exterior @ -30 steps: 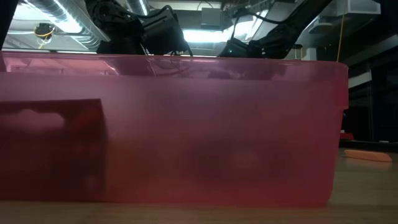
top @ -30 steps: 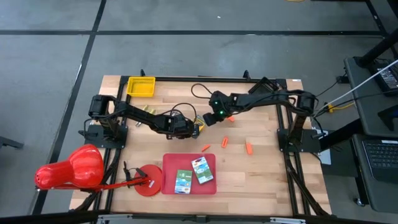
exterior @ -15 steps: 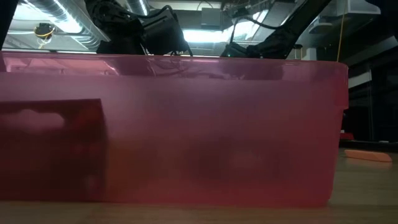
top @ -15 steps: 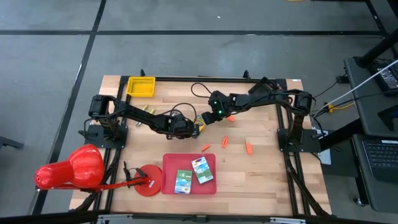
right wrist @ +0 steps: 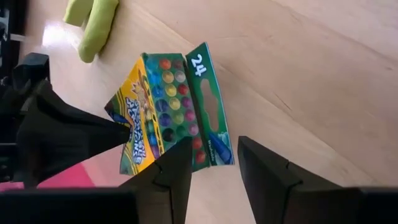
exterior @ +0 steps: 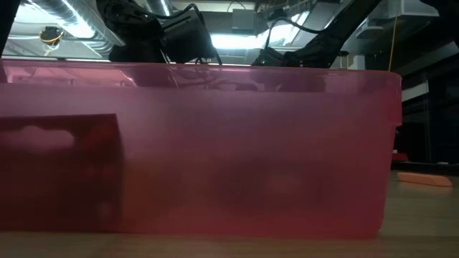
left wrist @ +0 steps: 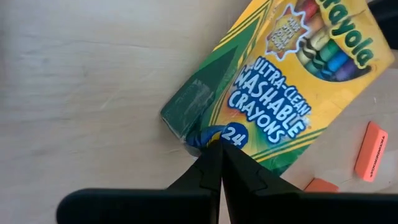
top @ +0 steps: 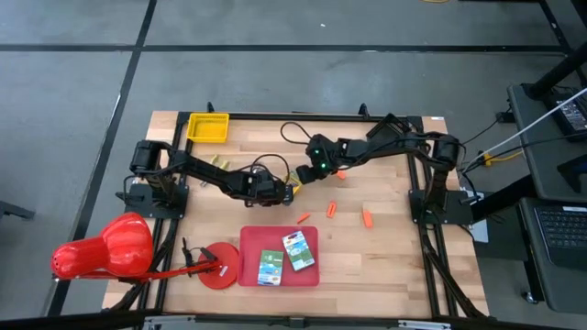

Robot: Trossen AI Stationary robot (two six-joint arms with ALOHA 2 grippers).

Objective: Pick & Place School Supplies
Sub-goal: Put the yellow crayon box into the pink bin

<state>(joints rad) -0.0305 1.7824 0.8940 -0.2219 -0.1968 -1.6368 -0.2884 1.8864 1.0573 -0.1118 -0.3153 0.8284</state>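
The red tray lies at the near edge of the wooden table, and it is the landmark here. It already holds a green-white pack and a second small pack side by side.

Beyond the tray, toward the middle of the table, the two arms meet over a crayon box. The left gripper has its fingers pressed fully together, and their tip touches one green corner of the crayon box; it holds nothing. The right gripper stands half open with one end of the box just ahead of its fingers, not yet between them.

The main risk seems to be the closed left tip: it can only push, so the box may slide or turn away from the right gripper just when this one closes. The right fingers then would catch only the end flap, and the box could tilt, open or drop on the way to the tray. The two grippers are also very near each other, so they may collide.

Smaller things matter less. Three short orange sticks lie between the box and the tray, and a sliding box could scatter them. A yellow-green tool handle lies beyond the box.
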